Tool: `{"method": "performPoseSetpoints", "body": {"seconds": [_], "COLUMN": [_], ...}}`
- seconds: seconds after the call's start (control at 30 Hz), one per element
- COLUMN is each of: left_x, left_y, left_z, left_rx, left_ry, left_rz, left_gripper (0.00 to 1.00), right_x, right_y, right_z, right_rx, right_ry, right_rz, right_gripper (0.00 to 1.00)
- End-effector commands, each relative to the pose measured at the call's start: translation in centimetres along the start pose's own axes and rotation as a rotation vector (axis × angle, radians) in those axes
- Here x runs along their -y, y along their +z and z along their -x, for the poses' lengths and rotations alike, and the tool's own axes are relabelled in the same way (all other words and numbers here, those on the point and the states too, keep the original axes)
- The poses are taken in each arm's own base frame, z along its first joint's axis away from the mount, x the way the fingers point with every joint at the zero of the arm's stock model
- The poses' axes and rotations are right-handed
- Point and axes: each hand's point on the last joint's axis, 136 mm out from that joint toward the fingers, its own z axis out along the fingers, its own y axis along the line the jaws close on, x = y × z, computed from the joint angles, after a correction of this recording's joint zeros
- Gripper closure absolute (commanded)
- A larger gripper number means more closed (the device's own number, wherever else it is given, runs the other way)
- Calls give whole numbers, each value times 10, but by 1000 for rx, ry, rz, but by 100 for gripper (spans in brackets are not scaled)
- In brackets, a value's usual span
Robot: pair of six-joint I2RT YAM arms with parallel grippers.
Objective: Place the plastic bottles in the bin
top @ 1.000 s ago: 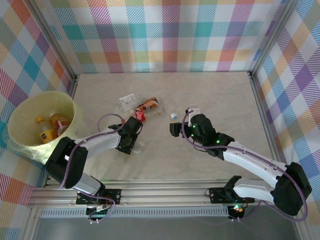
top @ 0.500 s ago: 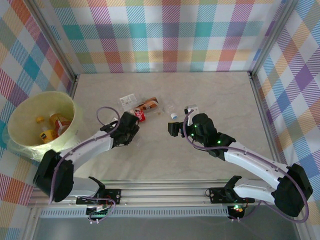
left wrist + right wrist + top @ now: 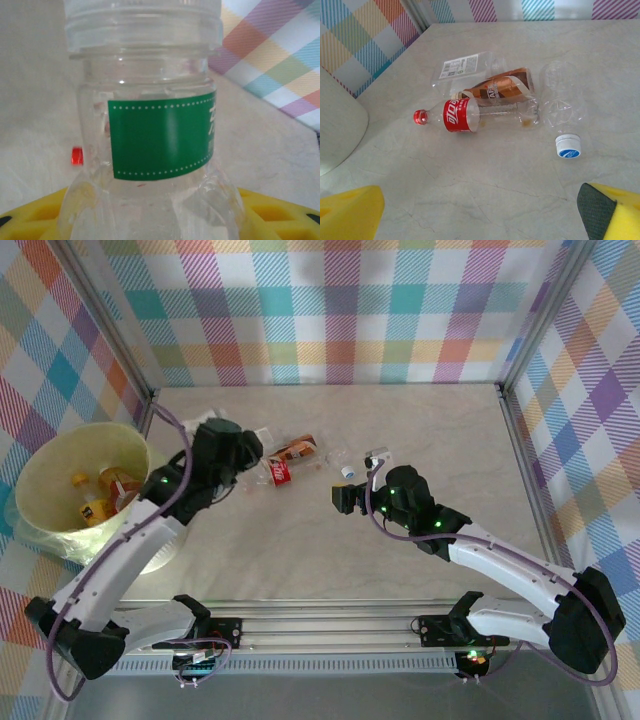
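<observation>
My left gripper [image 3: 155, 220] is shut on a clear plastic bottle with a green label [image 3: 160, 132], which stands upright between the yellow pads [image 3: 280, 210]. From above, that gripper [image 3: 240, 462] hangs over the table just right of the pale yellow-green bin [image 3: 40, 455]. My right gripper [image 3: 480, 215] is open and empty, hovering short of a cluster of bottles on the table: a red-label one [image 3: 462, 115], a brown-label one [image 3: 500, 87], a clear one with a white label [image 3: 465, 67] and a clear one with a white and blue cap [image 3: 562, 107].
The bin holds orange- and yellow-labelled bottles [image 3: 95, 508]. Metal frame rails [image 3: 505, 400] and checked cloth walls [image 3: 330, 310] close in the table on three sides. The bin's wall [image 3: 337, 125] shows at the left of the right wrist view.
My left arm has risen and swung back and left toward the bin with the green-label bottle in its grip. The right arm has barely shifted.
</observation>
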Motion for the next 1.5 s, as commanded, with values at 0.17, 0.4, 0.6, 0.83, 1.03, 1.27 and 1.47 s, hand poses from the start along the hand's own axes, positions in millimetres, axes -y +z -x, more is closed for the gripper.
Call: {"method": "performPoseSetpoints", "body": {"seconds": [0.17, 0.4, 0.6, 0.83, 1.03, 1.27, 1.47], "left_x": [-41, -105, -162, -232, -262, -304, -308], "left_y": [-79, -97, -90, -97, -116, -157, -150], "left_z": [84, 121, 127, 125, 129, 128, 126], "left_rx": [153, 191, 123, 50, 70, 149, 113], "left_ry": [261, 192, 63, -103, -162, -217, -235], "left_rz": [237, 475, 619, 744, 859, 1101, 1092], "left_gripper": [58, 57, 57, 56, 56, 53, 39], "right_x": [-5, -6, -5, -2, -1, -7, -12], "right_y": [2, 5, 7, 5, 6, 11, 20], "right_z": [18, 20, 20, 18, 19, 24, 24], "right_rx": [37, 33, 31, 24, 25, 11, -4], "right_ry": [-1, -1, -10, -26, -26, -54, -58], "right_rz": [9, 5, 2, -16, -21, -4, 14], "right_gripper": [0, 0, 0, 0, 0, 0, 0]}}
